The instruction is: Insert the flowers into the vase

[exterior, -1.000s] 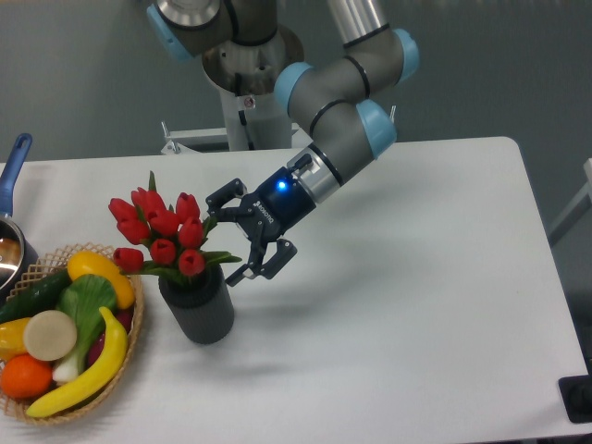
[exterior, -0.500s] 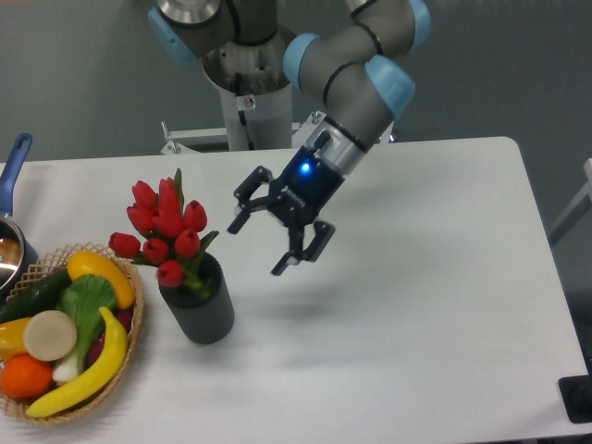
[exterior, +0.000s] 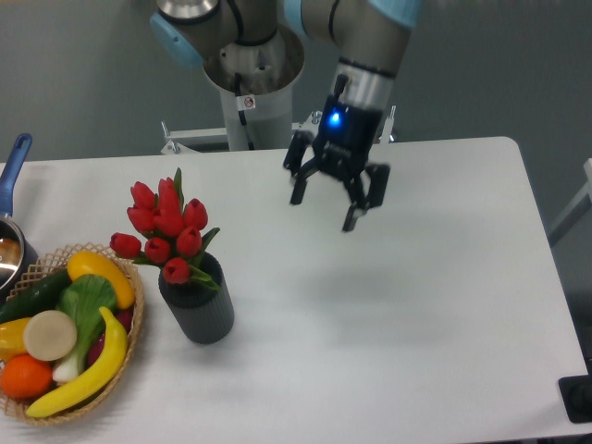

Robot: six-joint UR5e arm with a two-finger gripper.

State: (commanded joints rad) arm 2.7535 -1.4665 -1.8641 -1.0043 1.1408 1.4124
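Flowers (exterior: 166,231) stand in the vase (exterior: 198,310), stems down, leaning a bit toward the basket (exterior: 129,356). My gripper (exterior: 326,205) hangs well apart over bare table (exterior: 416,305) — fingers spread wide, holding nothing. Judgement: insertion looks done; best to retreat high and clear, not brush the buds. No readable writing — only a small sticker on the base (exterior: 248,102), illegible.

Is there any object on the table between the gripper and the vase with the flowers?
No. In the camera view, only bare white table lies between the open gripper and the vase holding the flowers.
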